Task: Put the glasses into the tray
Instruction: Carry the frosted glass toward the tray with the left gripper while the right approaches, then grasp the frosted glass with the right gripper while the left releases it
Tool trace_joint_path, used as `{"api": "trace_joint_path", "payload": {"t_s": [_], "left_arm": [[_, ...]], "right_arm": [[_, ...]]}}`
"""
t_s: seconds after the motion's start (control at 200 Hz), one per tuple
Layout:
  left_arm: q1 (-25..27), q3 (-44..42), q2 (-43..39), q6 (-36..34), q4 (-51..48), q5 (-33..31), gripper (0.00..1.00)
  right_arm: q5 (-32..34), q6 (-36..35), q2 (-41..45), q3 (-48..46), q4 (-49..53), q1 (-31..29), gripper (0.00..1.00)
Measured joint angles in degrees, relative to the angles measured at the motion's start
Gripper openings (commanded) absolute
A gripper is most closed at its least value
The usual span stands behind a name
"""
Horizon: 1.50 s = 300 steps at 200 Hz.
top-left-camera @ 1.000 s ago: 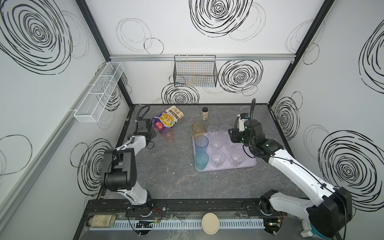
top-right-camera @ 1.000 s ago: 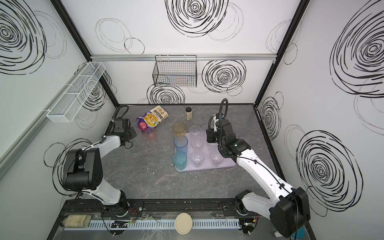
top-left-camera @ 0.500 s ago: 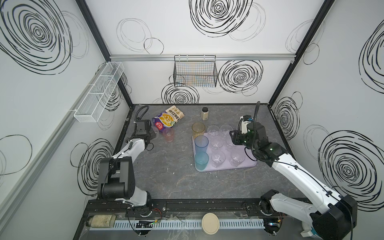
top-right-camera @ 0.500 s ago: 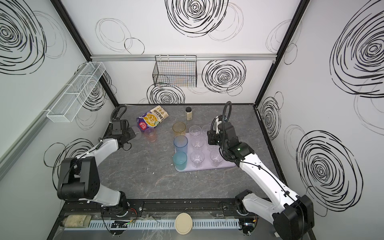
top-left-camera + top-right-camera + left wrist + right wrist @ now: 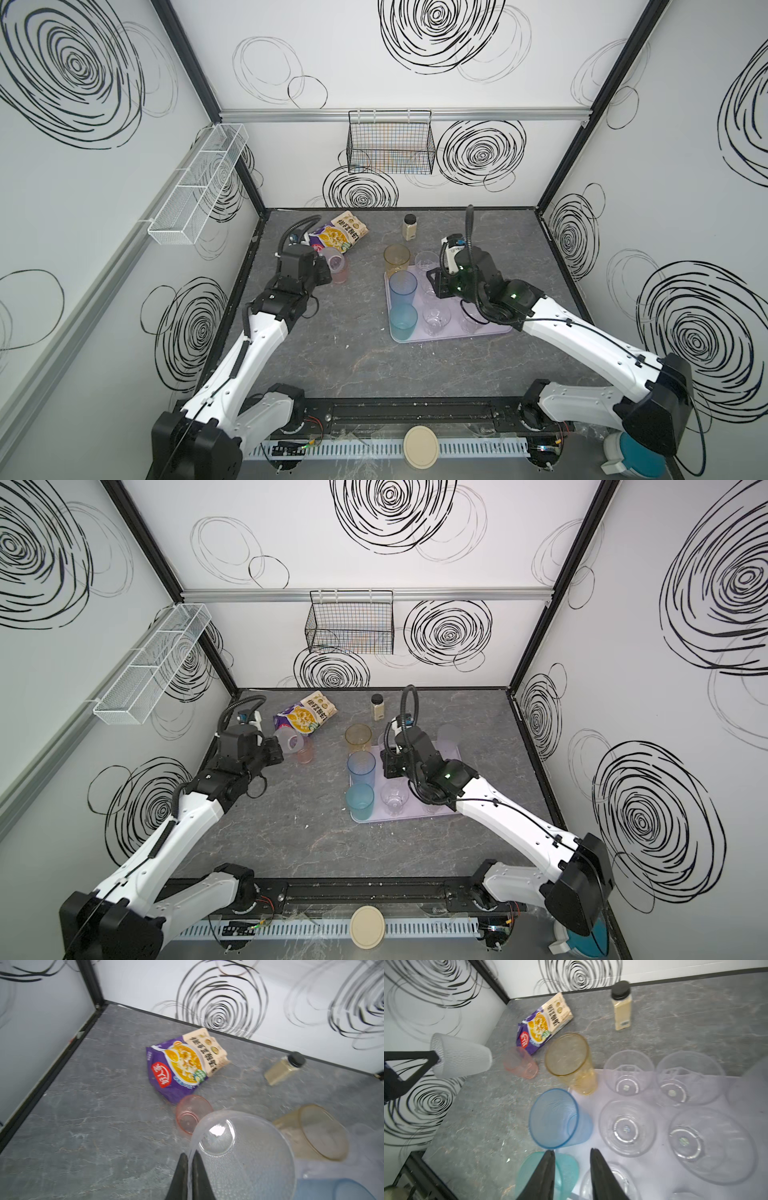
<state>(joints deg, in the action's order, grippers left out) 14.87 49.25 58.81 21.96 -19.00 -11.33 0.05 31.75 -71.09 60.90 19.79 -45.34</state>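
Your left gripper [image 5: 326, 269] is clamped on the frosted glass [image 5: 336, 260] in both top views. It holds the glass tipped on its side above the table [image 5: 332, 353], near the pink glass [image 5: 340, 275] and well apart from the tray [image 5: 457, 332]. Your right gripper [image 5: 435, 284] hangs over the tray, and you cannot read its jaws from here. The blue glass [image 5: 402, 289] and the teal glass [image 5: 402, 322] stand along the tray's left edge with clear glasses [image 5: 436, 320] beside them. The amber glass [image 5: 397, 258] is at the tray's far left corner.

On the left wrist view you see the jaws pinched on the frosted glass's rim. The pink glass stands upright on the table beyond it, touching the snack packet [image 5: 178, 1064].

On the right wrist view your jaws stand narrowly apart with nothing between them. They are above the tray, between the teal glass and a clear one.
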Motion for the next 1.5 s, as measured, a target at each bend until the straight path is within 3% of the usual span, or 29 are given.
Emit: {"api": "trace_joint_path", "payload": {"t_s": [0.15, 0.41, 0.785, 0.961, 1.321, 1.401, 1.501], "left_arm": [[8.0, -1.4, -0.3, 0.7, -4.1, -1.0, 0.04], [14.0, -10.7, 0.3, 5.3, -7.1, 0.3, 0.05], [16.0, -14.2, 5.2, 8.2, -4.1, -0.5, 0.09], [16.1, -14.5, 5.2, 8.3, -3.2, -0.7, 0.21], [10.6, -9.6, -2.3, 6.5, -6.6, 0.5, 0.53], [5.2, -7.5, -5.1, 4.9, -6.7, 1.6, 0.57], [-5.4, -6.3, -8.5, 2.4, -6.0, 4.0, 0.61]], "right_arm": [[0.6, 0.9, -4.5, 3.8, 0.2, -5.9, 0.32], [1.8, 2.9, -8.0, 4.5, 0.1, -15.1, 0.32], [1.4, 3.2, -16.5, 4.5, -0.4, -17.2, 0.32], [1.5, 3.0, -17.1, 4.6, -0.4, -17.2, 0.32], [2.0, 0.5, -19.5, 8.5, -0.3, -17.2, 0.34], [2.1, -0.9, -22.3, 11.4, -0.2, -17.2, 0.35], [2.6, -2.5, -27.1, 16.3, 0.3, -17.2, 0.36]]}}
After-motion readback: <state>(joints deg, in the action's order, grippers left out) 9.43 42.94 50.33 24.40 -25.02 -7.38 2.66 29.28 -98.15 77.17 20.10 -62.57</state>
